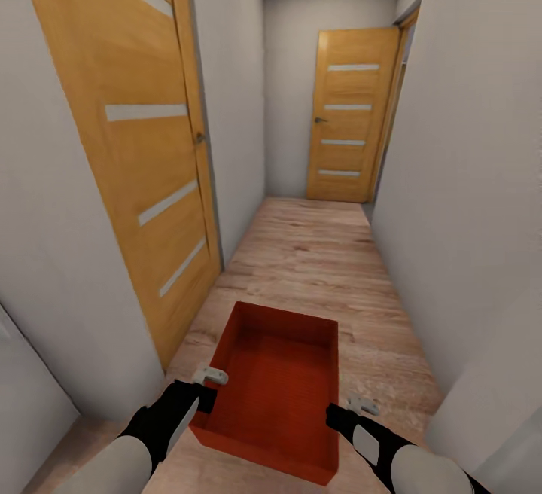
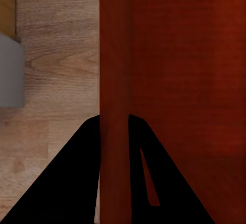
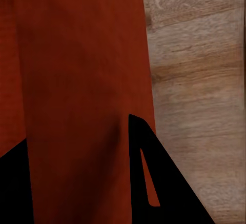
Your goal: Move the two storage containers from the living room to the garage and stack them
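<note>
One orange-red storage container, lidless and empty, hangs just in front of me above the pale wood-plank hallway floor. My left gripper is shut on its left side wall, and my right gripper is shut on its right side wall. In the left wrist view the thin red wall runs between the black fingers of the left gripper. The right wrist view has the container's wall pinched in the right gripper, with wood floor beside it.
I am in a narrow corridor with grey-white walls close on both sides. A shut wood-panelled door is on the left and an open one at the far end, with a doorway edge beside it. The wood floor stretches ahead.
</note>
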Motion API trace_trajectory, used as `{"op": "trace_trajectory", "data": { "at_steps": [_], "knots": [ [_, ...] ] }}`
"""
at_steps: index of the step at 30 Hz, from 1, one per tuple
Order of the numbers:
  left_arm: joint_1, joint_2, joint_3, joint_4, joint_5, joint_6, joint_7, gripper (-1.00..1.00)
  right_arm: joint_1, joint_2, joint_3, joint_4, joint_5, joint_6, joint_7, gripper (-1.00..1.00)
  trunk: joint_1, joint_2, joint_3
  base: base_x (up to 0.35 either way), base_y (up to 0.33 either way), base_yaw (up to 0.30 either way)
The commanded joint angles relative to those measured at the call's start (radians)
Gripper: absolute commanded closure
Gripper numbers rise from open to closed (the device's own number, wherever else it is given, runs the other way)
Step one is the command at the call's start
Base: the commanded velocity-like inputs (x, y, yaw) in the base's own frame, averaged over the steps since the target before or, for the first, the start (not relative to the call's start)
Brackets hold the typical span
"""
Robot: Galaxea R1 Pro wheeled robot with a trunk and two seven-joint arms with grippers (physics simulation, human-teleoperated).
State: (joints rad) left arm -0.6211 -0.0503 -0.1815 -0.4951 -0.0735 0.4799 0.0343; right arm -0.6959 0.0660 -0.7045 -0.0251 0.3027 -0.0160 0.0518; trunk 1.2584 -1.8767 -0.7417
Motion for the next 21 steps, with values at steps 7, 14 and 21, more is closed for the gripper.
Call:
{"op": "trace_trajectory", "data": {
  "at_steps": [7, 14, 21],
  "knots": [
    [0.0, 0.0, 0.013, -0.001, 0.055, 0.006, 0.001, 1.0, 0.0, 0.004, 0.029, -0.003, 0.009, -0.068, 0.0, 1.0, 0.0, 0.0, 0.001, 0.339, 0.114, -0.201],
    [0.0, 0.0, 0.013, 0.0, 0.055, 0.006, 0.001, 1.0, 0.001, 0.006, 0.03, -0.003, 0.014, -0.068, -0.005, 1.0, 0.0, 0.0, 0.001, 0.339, 0.115, -0.009],
    [0.0, 0.0, 0.013, 0.0, 0.055, 0.006, 0.001, 1.0, 0.001, 0.005, 0.03, -0.003, 0.011, -0.068, -0.006, 1.0, 0.0, 0.0, 0.001, 0.339, 0.115, 0.0]
  ]
}}
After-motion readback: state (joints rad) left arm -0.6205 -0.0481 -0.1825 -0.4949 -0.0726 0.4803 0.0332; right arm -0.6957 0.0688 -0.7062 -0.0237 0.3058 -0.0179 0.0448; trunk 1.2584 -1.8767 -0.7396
